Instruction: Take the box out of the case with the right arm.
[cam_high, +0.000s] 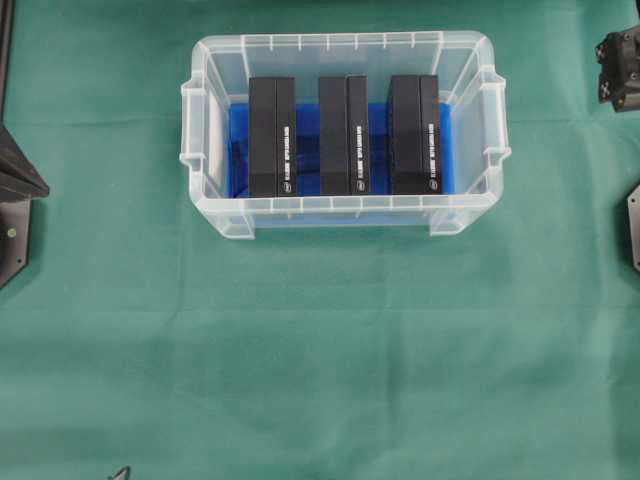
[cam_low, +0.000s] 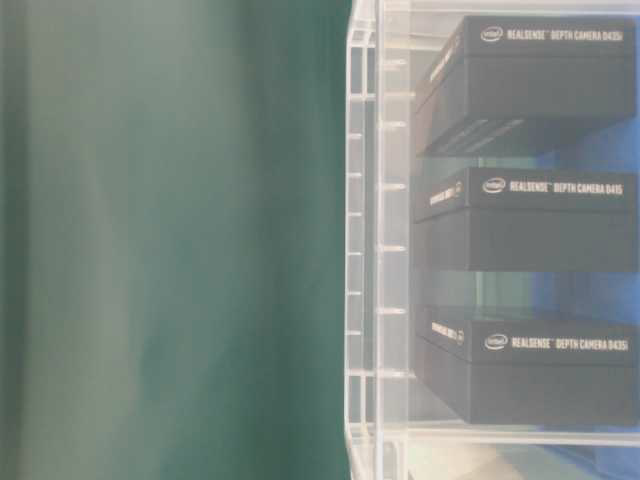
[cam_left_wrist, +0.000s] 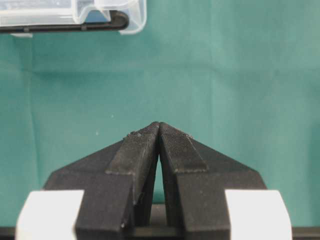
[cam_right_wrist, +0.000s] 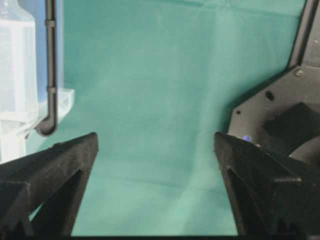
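Note:
The clear plastic case (cam_high: 470, 205) with a blue sheet on its bottom sits on the green cloth at the top middle. Three black boxes stand side by side inside it: left (cam_high: 272, 135), middle (cam_high: 344, 133) and right (cam_high: 415, 133). White lettering shows on their sides in the table-level view (cam_low: 530, 225). My right gripper (cam_right_wrist: 156, 140) is open over bare cloth with nothing between its fingers, and the case (cam_right_wrist: 17, 75) lies off to its left. My left gripper (cam_left_wrist: 159, 126) is shut on nothing, with a case corner (cam_left_wrist: 125, 12) far ahead of it.
A black part of the right arm (cam_high: 620, 65) shows at the top right edge, with a black base plate (cam_right_wrist: 280, 100) beside the right gripper. The left arm's black base (cam_high: 15, 190) is at the left edge. Green cloth (cam_high: 320, 360) covers the table.

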